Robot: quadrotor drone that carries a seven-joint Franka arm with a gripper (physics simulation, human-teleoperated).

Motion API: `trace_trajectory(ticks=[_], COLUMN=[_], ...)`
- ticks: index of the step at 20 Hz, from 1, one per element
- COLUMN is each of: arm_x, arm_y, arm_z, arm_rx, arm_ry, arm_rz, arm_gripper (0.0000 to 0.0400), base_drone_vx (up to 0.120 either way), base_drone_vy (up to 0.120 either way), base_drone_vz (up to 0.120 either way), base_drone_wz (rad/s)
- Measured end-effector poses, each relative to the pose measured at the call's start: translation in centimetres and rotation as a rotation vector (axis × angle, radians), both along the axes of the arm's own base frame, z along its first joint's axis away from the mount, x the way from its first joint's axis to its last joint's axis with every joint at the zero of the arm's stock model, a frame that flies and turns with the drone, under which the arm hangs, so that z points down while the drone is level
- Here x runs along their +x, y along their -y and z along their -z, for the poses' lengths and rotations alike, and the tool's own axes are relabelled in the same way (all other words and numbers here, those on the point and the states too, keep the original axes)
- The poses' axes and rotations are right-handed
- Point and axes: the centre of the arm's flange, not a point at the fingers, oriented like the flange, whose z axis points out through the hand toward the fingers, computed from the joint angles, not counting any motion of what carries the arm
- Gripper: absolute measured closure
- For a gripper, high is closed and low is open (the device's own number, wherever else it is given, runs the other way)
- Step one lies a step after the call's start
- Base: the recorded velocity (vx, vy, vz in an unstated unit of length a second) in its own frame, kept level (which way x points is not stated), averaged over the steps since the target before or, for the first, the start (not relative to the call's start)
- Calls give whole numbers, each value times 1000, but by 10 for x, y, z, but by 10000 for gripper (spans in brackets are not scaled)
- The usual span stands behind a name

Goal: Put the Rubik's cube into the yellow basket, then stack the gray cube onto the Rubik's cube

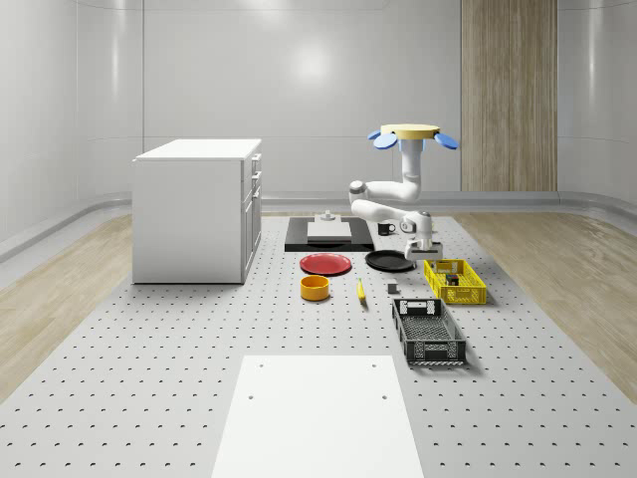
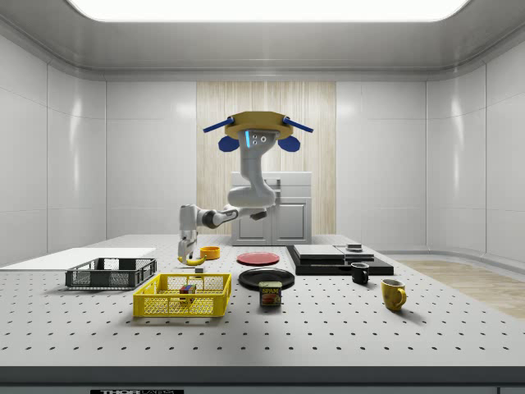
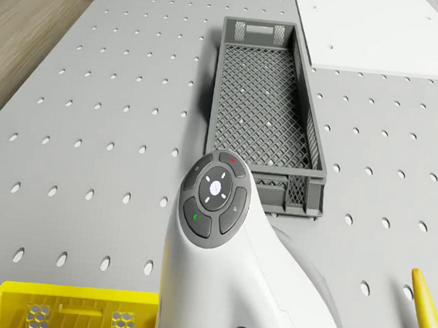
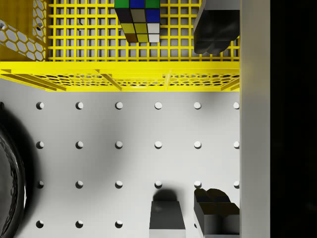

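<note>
A: Where's the Rubik's cube (image 4: 138,21)?

B: Already inside the yellow basket (image 4: 119,82), resting on its mesh floor; the side view shows it there too. So step 1 looks done, and I'd judge the gray cube is the step in hand.

A: And the gray cube (image 4: 167,214)?

B: On the perforated table (image 4: 99,163), outside the basket. In the whole-scene view it sits just off the basket, at about 8 o'clock from it, with the banana (image 1: 360,290) at 9 o'clock of the cube.

A: The gripper (image 4: 216,124)?

B: Spread wide and holding nothing. In the wrist view 1 finger (image 4: 214,27) hangs over the basket's interior and the other shows beside the gray cube, so the fingers straddle the basket's wall. The cube is apart from both, not between them.

A: The drone?

B: The drone (image 1: 414,135) hovers above the far side of the table, roughly over the black plate (image 1: 388,261), with its arm reaching down over the basket's side wall.

A: Next move?

B: I'd say shift the gripper off the basket wall to centre over the gray cube, descend, close on 2 opposite faces, lift clear of the rim, then set it squarely on the Rubik's cube. The Rubik's cube's top is small, so alignment matters.
</note>
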Motion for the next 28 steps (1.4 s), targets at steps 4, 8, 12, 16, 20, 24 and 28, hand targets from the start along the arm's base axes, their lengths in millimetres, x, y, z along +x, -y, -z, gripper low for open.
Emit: trace_trajectory(ticks=[4,8,12,16,20,24,28], arm_x=[0,0,0,0,0,0,0], arm_y=[0,0,0,0,0,0,0], arm_z=[0,0,0,0,0,0,0], arm_rx=[0,0,0,0,0,0,0], arm_ry=[0,0,0,0,0,0,0], arm_rz=[0,0,0,0,0,0,0], arm_gripper=[0,0,0,0,0,0,0], base_drone_vx=[0,0,0,0,0,0,0], base_drone_vy=[-120,-120,-120,-120,-120,-120,-120], base_drone_vz=[-20,-120,-50,-50,-40,-40,0], base_drone_wz=[0,0,0,0,0,0,0])
